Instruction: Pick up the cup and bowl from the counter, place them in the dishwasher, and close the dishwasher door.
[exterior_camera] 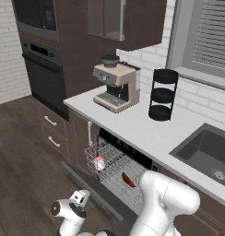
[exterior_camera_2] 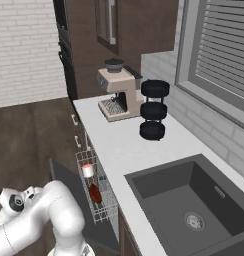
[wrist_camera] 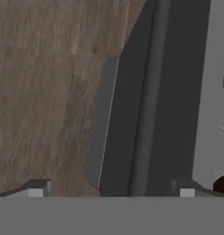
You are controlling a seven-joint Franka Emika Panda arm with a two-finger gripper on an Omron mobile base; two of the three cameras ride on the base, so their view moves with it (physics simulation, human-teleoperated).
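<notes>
The dishwasher (exterior_camera: 115, 152) stands open under the counter (exterior_camera: 146, 131), its white wire rack (exterior_camera: 112, 169) pulled out. Inside the rack, the white cup (exterior_camera: 99, 162) (exterior_camera_2: 87, 170) stands upright and the red-brown bowl (exterior_camera: 128, 179) (exterior_camera_2: 95, 193) leans on its edge. The dark dishwasher door (exterior_camera: 93, 190) (exterior_camera_2: 64, 182) lies folded down beneath the rack. My gripper (exterior_camera: 79, 198) (wrist_camera: 111, 190) hangs low at the door's outer edge, open, with nothing between its fingers. In the hand view the door's long grey handle bar (wrist_camera: 148, 92) runs between the fingertips (wrist_camera: 38, 187), and a bit of the bowl (wrist_camera: 222, 183) shows at the right.
A coffee machine (exterior_camera: 116, 85) and a black tiered stand (exterior_camera: 162, 94) sit at the back of the counter. The dark sink (exterior_camera: 206, 152) is to the right. A black wall oven (exterior_camera: 43, 69) and brown drawers stand to the left. Wooden floor (wrist_camera: 45, 92) spreads beyond the door.
</notes>
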